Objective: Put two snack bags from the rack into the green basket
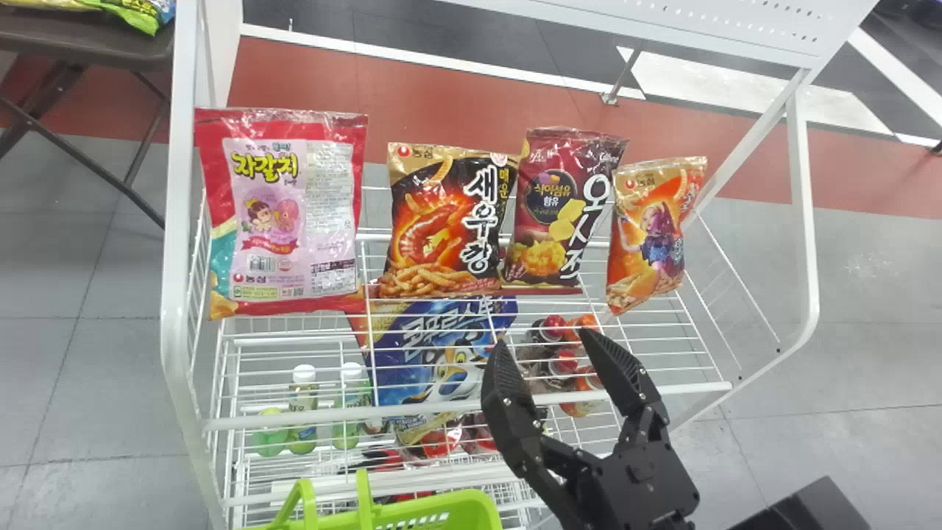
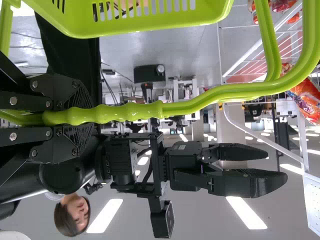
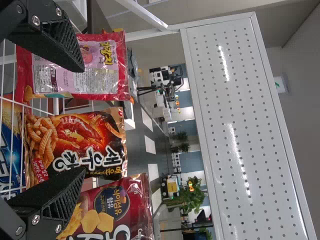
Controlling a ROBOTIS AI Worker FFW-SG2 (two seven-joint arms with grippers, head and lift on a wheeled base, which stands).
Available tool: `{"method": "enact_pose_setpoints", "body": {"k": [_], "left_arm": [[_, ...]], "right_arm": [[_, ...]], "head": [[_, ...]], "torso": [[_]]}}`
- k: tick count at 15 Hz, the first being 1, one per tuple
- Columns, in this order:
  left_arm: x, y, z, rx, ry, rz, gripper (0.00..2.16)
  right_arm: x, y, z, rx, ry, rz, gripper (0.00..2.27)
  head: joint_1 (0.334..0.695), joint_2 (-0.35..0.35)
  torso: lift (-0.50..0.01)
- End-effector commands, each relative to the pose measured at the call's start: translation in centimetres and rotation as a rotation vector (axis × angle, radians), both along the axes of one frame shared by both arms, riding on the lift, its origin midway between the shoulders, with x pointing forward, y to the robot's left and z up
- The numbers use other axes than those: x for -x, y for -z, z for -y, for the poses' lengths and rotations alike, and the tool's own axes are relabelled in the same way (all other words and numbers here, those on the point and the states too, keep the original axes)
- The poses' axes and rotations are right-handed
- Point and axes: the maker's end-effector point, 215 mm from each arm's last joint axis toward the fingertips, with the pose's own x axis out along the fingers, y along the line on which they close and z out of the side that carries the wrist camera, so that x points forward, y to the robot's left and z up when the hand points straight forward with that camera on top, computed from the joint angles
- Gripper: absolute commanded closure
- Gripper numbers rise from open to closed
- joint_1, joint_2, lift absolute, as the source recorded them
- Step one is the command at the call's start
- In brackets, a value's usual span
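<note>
Head view shows me the rack (image 1: 176, 324), with four upright snack bags in a row on its upper shelf (image 1: 331, 415). From the rack's left side to its right they run: pink bag (image 1: 291, 213), black bag (image 1: 449, 221), maroon bag (image 1: 563, 206) and orange bag (image 1: 651, 228). The black bag and maroon bag are close together; I cannot tell whether they touch.

My right gripper (image 1: 543, 341) is released, its fingers spread wide, at the rack's front right of centre. In the right wrist view the black bag lies beyond the gap between those fingers, on the rack.

My left gripper (image 2: 85, 115) is clenched around the handle (image 2: 132, 111) of the green basket (image 1: 441, 504), which sits at the rack's front, lower than the upper shelf and left of the rack's centre.

Lower inside the rack, seen through the upper wires, are a blue bag (image 1: 441, 353) and, at the rack's left, green bottles (image 1: 302, 412). A perforated white panel (image 3: 240, 125) is part of the rack above the bags. A dark table (image 1: 88, 40) stands left of the rack.
</note>
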Motion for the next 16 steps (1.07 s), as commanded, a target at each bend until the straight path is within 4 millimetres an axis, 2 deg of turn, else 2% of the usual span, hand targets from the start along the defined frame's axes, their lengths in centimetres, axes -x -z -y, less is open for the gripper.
{"method": "enact_pose_setpoints", "body": {"k": [1, 11, 13, 16], "left_arm": [[0.0, -0.2, 0.1, 0.006, -0.002, -0.001, 1.47], [0.0, -0.3, 0.1, 0.015, 0.000, -0.001, 1.47], [0.0, -0.3, 0.1, 0.015, 0.000, -0.001, 1.47], [0.1, -0.3, 0.1, 0.022, 0.001, -0.007, 1.47]], "right_arm": [[0.0, 0.0, 0.0, 0.000, 0.000, 0.000, 0.11], [-0.4, 0.1, -0.2, -0.003, -0.002, 0.001, 0.11], [-1.9, 0.9, -2.0, 0.024, -0.026, -0.003, 0.11], [-4.9, 4.1, -5.5, 0.044, -0.068, -0.101, 0.11]], "head": [[0.695, -0.350], [0.695, -0.350], [0.695, -0.350], [0.695, -0.350]], "torso": [[-0.006], [-0.006], [-0.006], [-0.006]]}}
